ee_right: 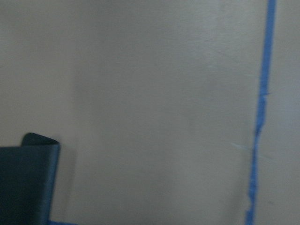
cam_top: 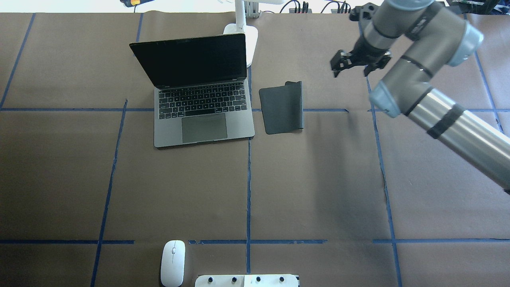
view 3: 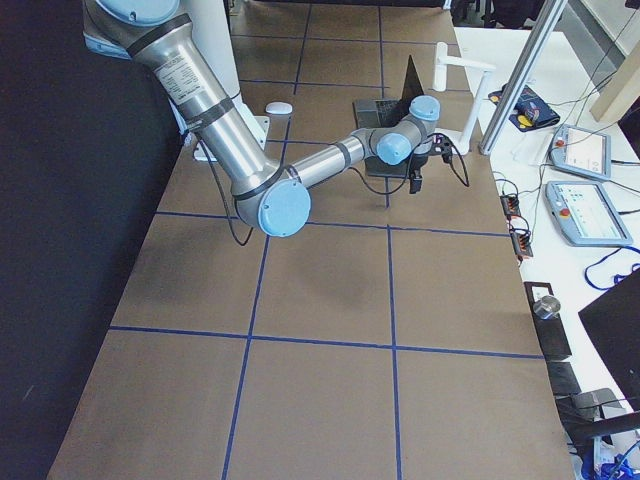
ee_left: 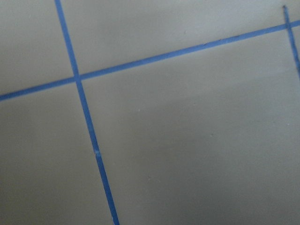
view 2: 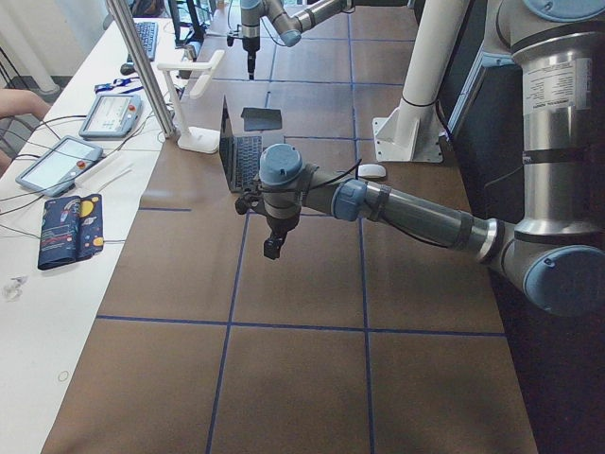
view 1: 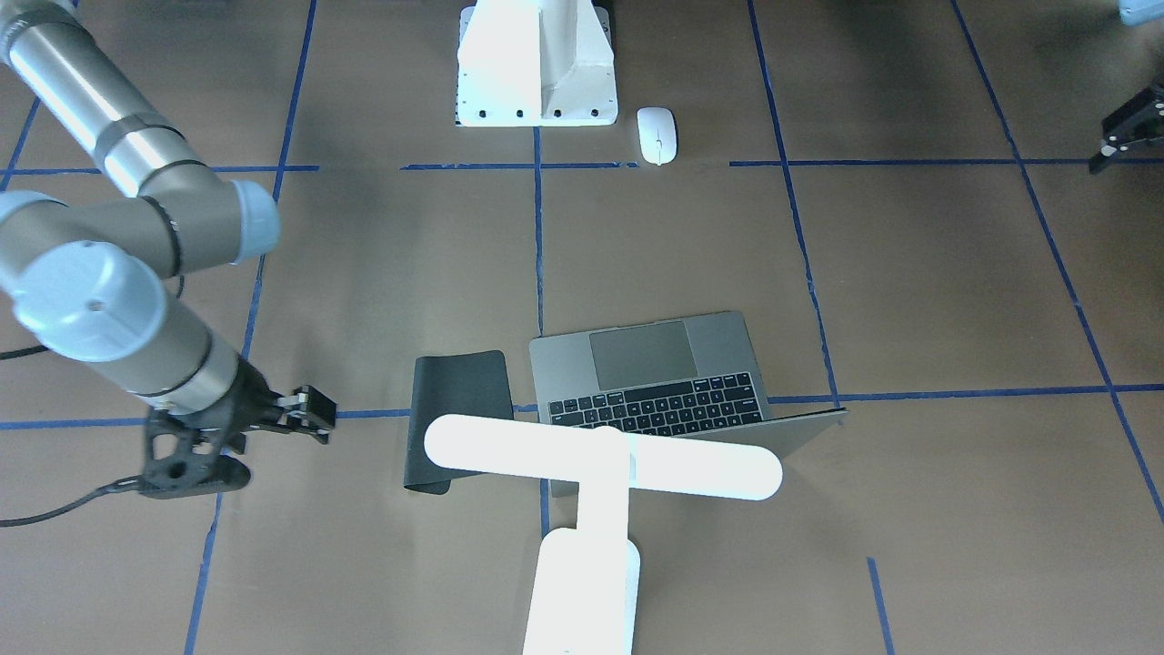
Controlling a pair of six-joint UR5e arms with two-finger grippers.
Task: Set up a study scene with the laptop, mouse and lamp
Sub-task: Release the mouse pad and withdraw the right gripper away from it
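The grey laptop stands open at the far centre-left, screen dark; it also shows in the front view. The white lamp stands behind it, its base by the lid. The white mouse lies near the robot's base, far from both grippers, and shows in the front view. My right gripper hangs above the table right of the black pad, holding nothing I can see. My left gripper hovers over bare table, away from everything. Both grippers' jaws are open.
The black pad lies right of the laptop with one edge curled up; its corner shows in the right wrist view. The white boxy pedestal stands next to the mouse. Tablets and cables lie on the white bench beyond the table.
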